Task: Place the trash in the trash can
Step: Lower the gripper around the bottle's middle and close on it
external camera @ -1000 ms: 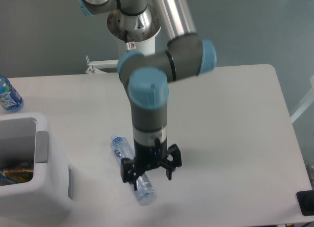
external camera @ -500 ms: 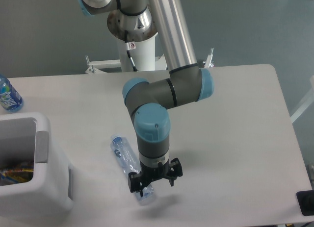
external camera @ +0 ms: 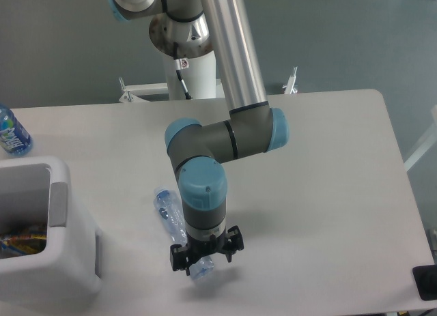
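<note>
Gripper [external camera: 203, 259] had dropped lower than before, jaws spread around the flattened clear bottle [external camera: 175, 224]; grip unclear honestly.

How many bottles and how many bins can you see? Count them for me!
Bottles: 2, the squashed bottle under the gripper and the blue-labelled bottle at the table's left edge
Bins: 1, the white bin
Total: 3
</note>
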Motion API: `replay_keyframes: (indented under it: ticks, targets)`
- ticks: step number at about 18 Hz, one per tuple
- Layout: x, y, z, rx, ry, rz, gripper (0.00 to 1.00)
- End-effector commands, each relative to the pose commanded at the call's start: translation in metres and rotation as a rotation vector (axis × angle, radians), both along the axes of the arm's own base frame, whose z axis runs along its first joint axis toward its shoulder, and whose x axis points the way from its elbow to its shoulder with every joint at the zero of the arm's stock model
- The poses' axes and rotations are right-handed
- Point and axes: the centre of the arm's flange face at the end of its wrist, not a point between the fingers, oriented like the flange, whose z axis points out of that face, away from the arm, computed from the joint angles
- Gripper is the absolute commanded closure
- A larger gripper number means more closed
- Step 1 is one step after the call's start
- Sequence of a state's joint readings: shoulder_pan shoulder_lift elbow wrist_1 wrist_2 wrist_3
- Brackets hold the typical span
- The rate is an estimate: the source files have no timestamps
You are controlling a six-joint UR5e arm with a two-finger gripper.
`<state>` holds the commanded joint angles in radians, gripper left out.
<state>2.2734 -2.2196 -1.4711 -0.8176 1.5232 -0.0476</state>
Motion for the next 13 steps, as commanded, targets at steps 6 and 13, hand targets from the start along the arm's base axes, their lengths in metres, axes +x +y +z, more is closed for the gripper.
replay_keyframes:
  ticks: [6, 13]
  targets:
    - [0.000, 0.002, -0.016, -0.014, 0.000, -0.001, 0.00]
    - [-0.002, 0.005, -0.030, -0.028, -0.005, -0.005, 0.00]
